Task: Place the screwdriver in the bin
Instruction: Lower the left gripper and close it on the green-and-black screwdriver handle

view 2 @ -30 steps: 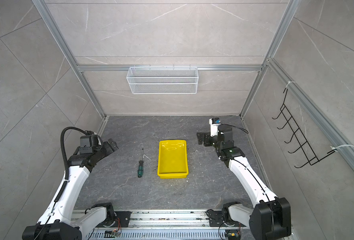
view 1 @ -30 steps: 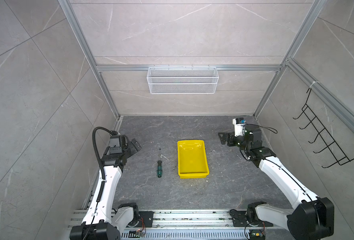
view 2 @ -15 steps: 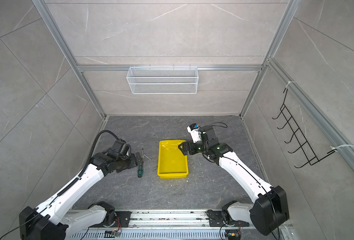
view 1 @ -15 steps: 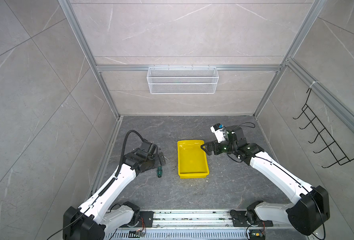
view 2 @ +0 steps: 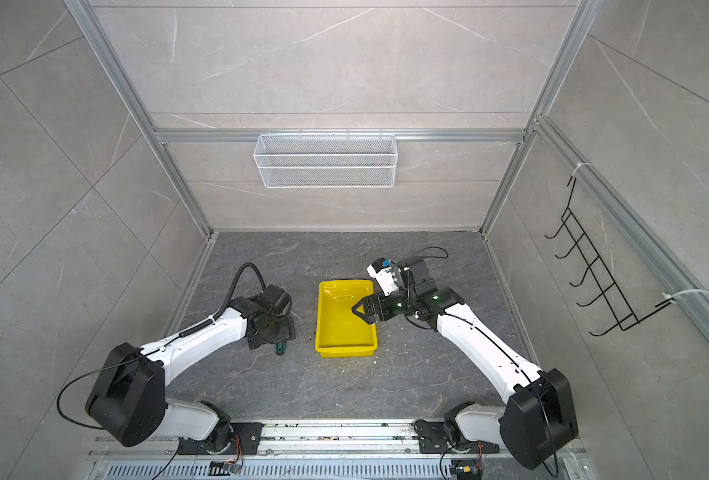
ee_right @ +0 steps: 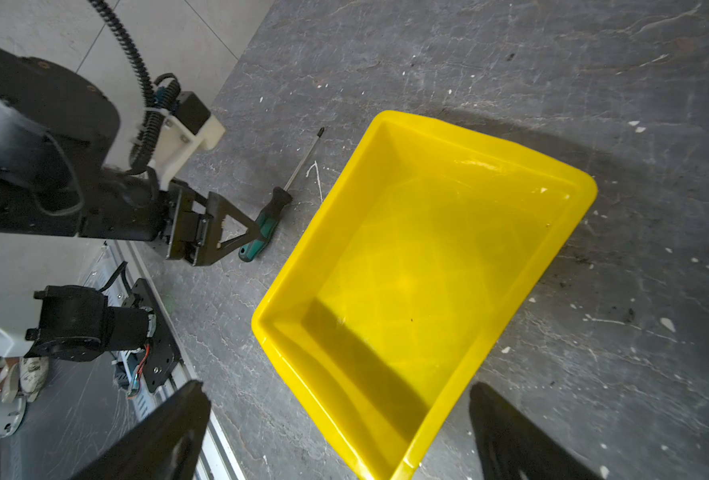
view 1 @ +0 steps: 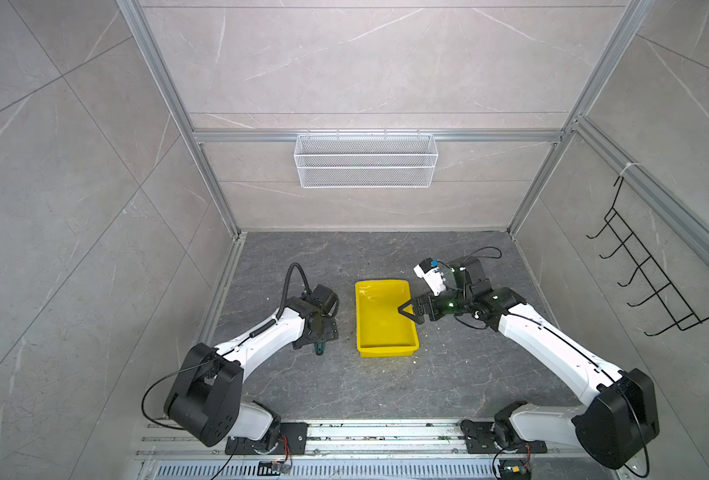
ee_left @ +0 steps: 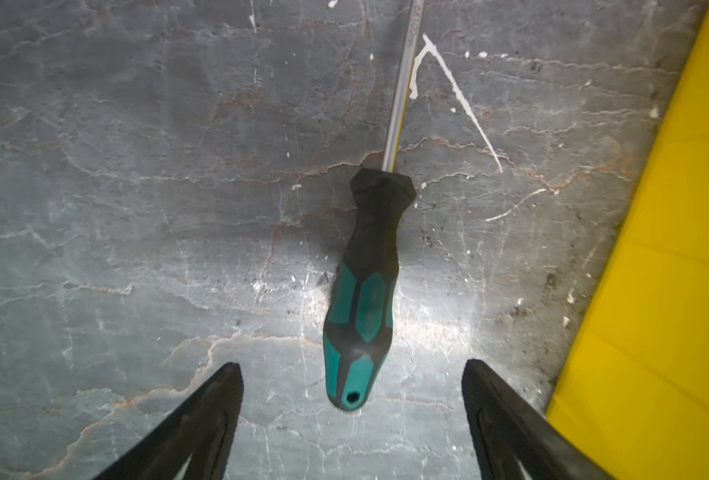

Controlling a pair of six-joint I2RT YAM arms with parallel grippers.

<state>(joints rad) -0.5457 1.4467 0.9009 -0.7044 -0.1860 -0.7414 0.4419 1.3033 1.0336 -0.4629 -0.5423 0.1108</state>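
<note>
Only one screwdriver (ee_left: pixel 363 291), one bin (ee_right: pixel 469 158) — left gripper (ee_left: pixel 349 368), right gripper (ee_right: pixel 338 385), jaws apart.

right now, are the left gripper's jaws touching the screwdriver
Apart. In the left wrist view the left gripper straddles the screwdriver handle's end, jaws open, with bare floor showing on both sides.

I saw bare grey stone floor (ee_left: pixel 136 208) flanking the green-and-black-handled screwdriver (ee_left: pixel 361 299). The shallow yellow plastic bin (ee_left: pixel 656 291) crowded its right side.
</note>
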